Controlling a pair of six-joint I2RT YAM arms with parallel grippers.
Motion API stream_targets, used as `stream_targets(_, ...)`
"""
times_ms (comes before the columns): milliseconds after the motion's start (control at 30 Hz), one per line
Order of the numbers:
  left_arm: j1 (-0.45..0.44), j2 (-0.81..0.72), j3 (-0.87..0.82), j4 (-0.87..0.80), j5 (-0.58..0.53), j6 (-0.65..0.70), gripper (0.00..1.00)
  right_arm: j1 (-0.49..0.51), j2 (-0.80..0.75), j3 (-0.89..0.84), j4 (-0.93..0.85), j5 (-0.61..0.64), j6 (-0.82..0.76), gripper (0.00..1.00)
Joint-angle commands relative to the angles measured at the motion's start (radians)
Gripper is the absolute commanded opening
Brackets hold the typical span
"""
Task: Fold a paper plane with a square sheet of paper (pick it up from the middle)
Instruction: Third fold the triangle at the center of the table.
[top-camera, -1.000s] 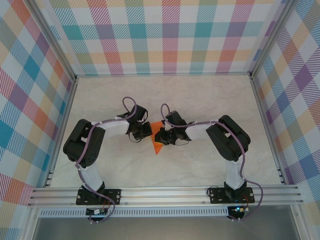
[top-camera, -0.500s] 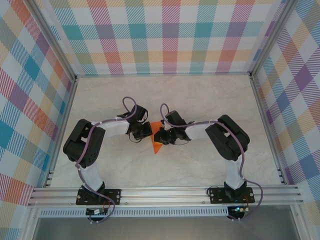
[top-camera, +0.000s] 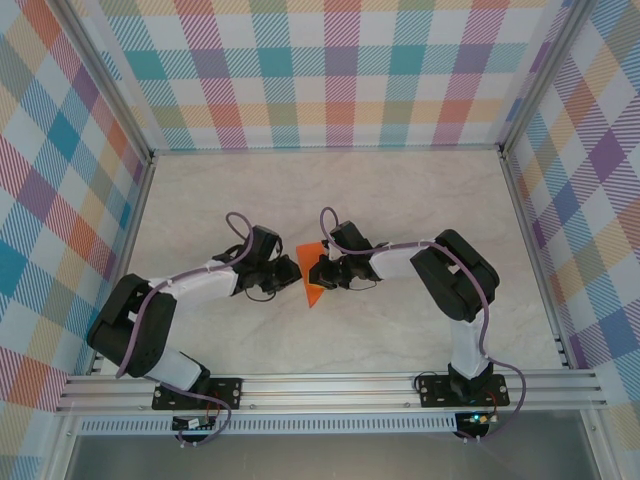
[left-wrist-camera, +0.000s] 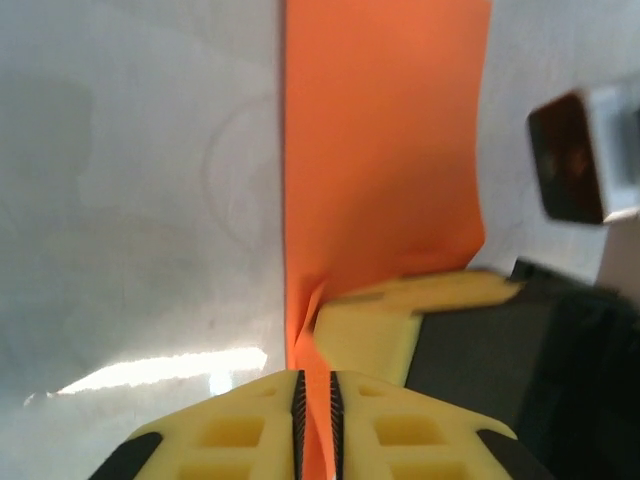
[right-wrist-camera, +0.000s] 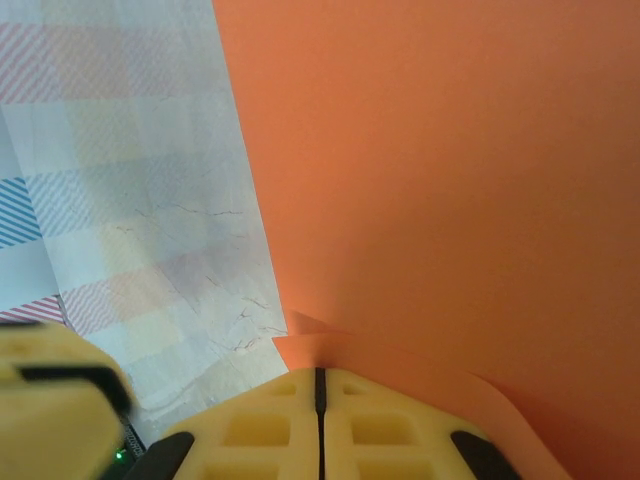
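Over the pale marble desk (top-camera: 420, 200), a thin bright orange square sheet of paper (top-camera: 313, 293) is clamped edgewise by the right gripper (right-wrist-camera: 320, 375), probably to steady a crease.

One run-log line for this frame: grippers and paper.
left gripper: part open near orange sheet | right gripper: shut on orange sheet | orange sheet: creased, pinched from one side
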Motion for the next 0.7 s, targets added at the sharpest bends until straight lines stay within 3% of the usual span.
stream_targets(0, -0.037, -0.027, -0.058, 0.065, 0.086, -0.080, 0.21, 0.006, 0.020, 0.013, -0.056, 0.040, 0.001, 0.06)
stream_targets(333, -0.076, 0.031, -0.087, 0.162, 0.126, -0.121, 0.24, 0.007, 0.027, 0.013, -0.054, 0.036, 0.006, 0.06)
stream_targets(667, -0.083, 0.063, -0.085, 0.158, 0.119, -0.118, 0.25, 0.007, 0.028, 0.016, -0.057, 0.035, 0.005, 0.06)
